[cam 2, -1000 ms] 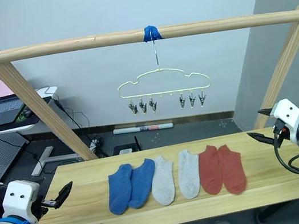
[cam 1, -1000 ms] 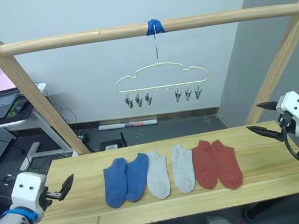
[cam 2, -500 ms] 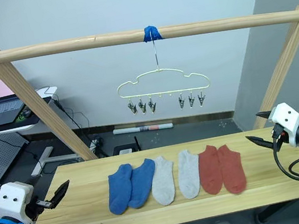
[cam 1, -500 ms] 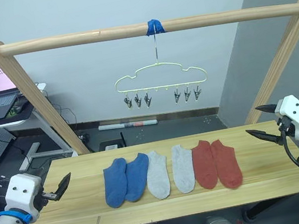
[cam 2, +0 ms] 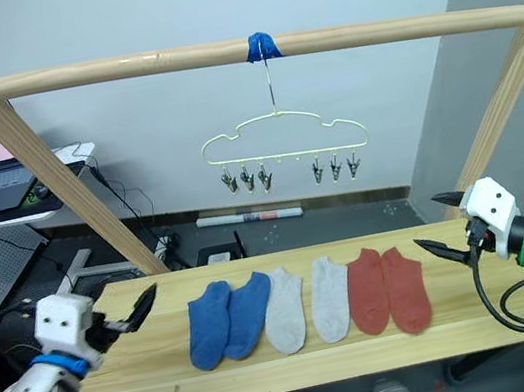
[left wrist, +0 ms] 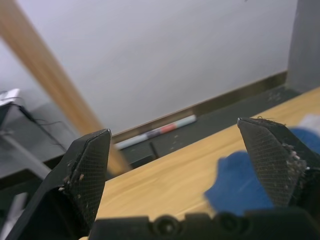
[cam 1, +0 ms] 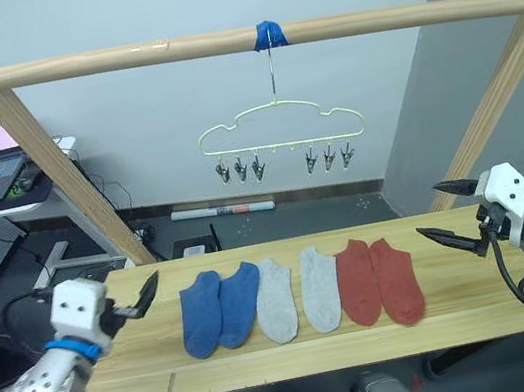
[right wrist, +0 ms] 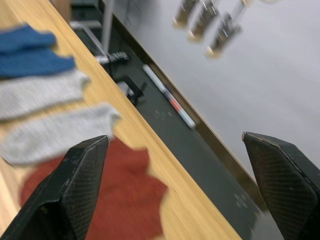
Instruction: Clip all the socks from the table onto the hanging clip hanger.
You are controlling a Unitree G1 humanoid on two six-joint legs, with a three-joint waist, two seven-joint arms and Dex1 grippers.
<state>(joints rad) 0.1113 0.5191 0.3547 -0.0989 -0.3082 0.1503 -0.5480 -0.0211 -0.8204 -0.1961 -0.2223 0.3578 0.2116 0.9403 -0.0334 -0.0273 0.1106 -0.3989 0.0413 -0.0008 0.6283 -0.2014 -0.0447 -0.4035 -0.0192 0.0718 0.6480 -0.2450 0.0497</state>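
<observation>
The wooden pole [cam 1: 245,41] spanned the top of the frame, the worktop [cam 1: 482,294] lay across the lower half. From mid-frame hung the clip hanger [cam 1: 280,129], every clip bare. All six socks [cam 1: 300,294] sat in a row at lower centre, blue, grey, red, none lifted yet. And the left tool [cam 1: 144,294] had swung in from the lower left, fingers spread wide, now just beside the blue pair — the first pick looked set there! At the right edge, the right tool [cam 1: 443,213] had eased nearer the red socks, also agape and empty.
</observation>
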